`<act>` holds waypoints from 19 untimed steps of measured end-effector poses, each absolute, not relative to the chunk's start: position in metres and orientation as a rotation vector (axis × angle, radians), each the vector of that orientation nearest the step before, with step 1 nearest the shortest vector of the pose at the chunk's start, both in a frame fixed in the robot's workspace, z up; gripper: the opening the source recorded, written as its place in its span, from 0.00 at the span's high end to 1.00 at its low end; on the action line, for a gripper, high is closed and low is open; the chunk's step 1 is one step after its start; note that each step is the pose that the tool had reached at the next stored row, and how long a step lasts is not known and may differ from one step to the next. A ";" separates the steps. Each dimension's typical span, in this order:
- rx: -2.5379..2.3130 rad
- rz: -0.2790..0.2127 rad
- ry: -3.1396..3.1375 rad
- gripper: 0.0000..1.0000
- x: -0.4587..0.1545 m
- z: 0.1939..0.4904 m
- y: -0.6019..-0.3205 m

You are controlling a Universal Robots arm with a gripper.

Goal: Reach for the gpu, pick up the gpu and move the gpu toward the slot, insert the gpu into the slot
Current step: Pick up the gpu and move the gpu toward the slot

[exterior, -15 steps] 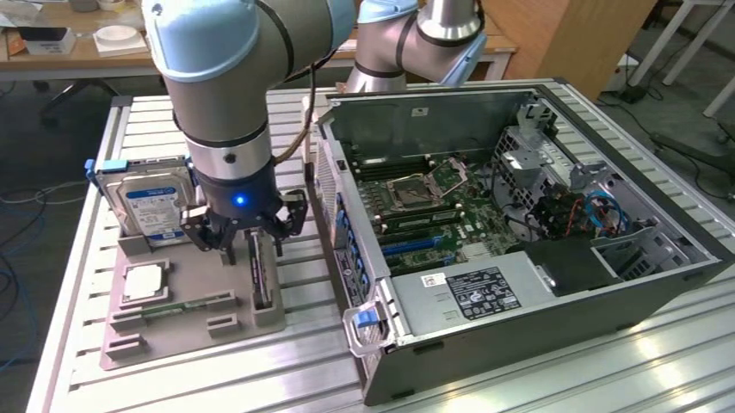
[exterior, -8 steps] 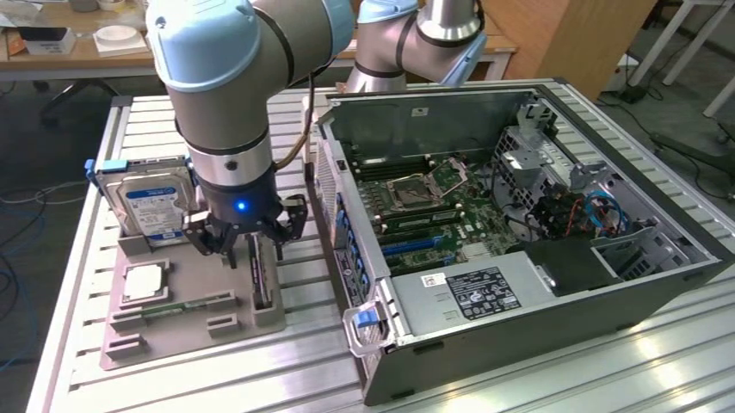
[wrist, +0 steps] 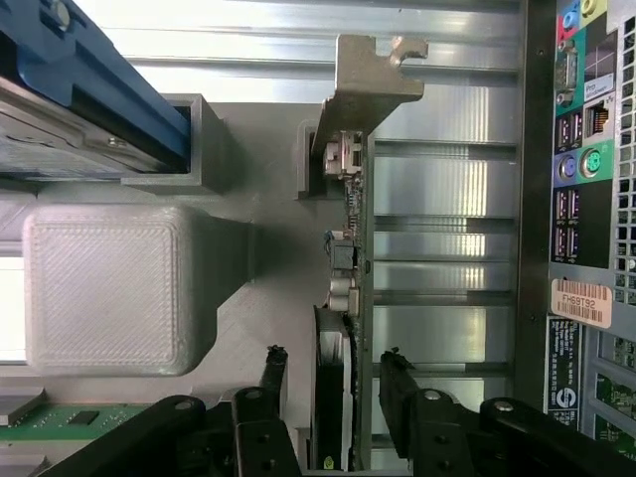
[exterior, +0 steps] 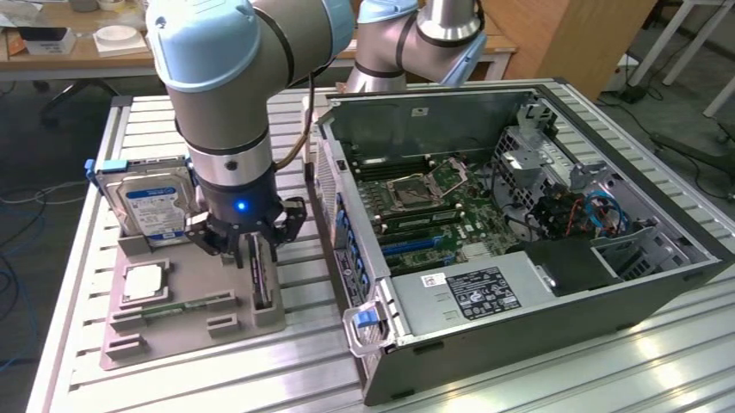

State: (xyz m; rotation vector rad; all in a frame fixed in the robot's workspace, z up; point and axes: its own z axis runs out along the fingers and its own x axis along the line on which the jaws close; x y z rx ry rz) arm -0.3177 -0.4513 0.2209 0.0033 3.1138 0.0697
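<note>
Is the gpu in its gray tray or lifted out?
In the tray. The gpu stands on edge in a slot of the gray tray, and the gripper straddles it, open, with gaps showing on either side.

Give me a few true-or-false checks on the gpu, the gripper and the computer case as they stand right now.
1. The gpu stands on edge in the gray holder. True.
2. The gripper has one finger on either side of the gpu. True.
3. The gpu is already seated inside the computer case. False: it sits in the holder, outside the computer case.
4. The hard drive lies flat inside the computer case. False: it stands upright in the holder.
5. The computer case is open, showing the motherboard. True.
</note>
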 end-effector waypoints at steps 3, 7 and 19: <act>0.003 0.070 3.114 0.51 -0.318 0.221 -0.451; 0.003 0.070 3.114 0.58 -0.318 0.221 -0.451; 0.003 0.069 3.114 0.73 -0.318 0.221 -0.451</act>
